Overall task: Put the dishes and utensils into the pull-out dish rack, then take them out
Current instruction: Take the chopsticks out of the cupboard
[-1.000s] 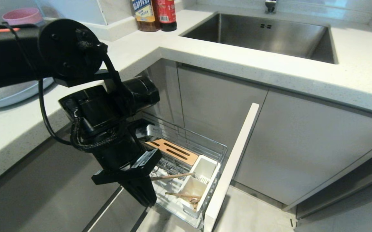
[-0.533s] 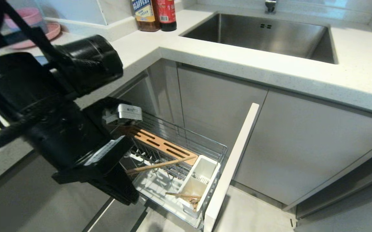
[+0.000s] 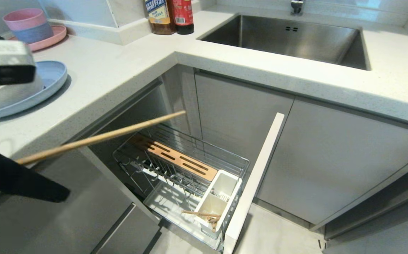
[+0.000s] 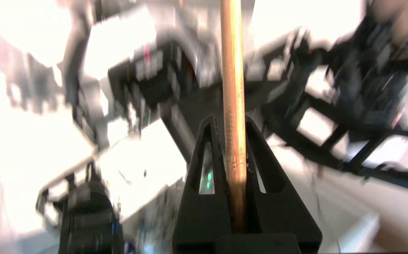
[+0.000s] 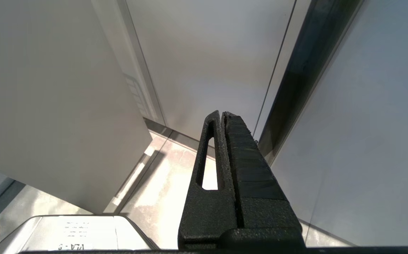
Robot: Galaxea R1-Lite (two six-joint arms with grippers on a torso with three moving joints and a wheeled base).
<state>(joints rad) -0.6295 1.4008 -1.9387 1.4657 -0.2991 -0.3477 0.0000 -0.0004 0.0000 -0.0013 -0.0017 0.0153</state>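
Kitchen counter ran above the pulled-out dish rack. One chopstick was pinched in the left gripper, slanting above the rack; another chopstick lay in the cutlery holder. Parked right gripper stayed closed, empty.

Wood, wire and speckled stone

Matt pale wooden chopstick; shiny chrome wire rack with a wooden slotted block and white plastic holder; brushed steel sink; smooth speckled countertop.

Countertop: blue plate, pink plate, two bottles.
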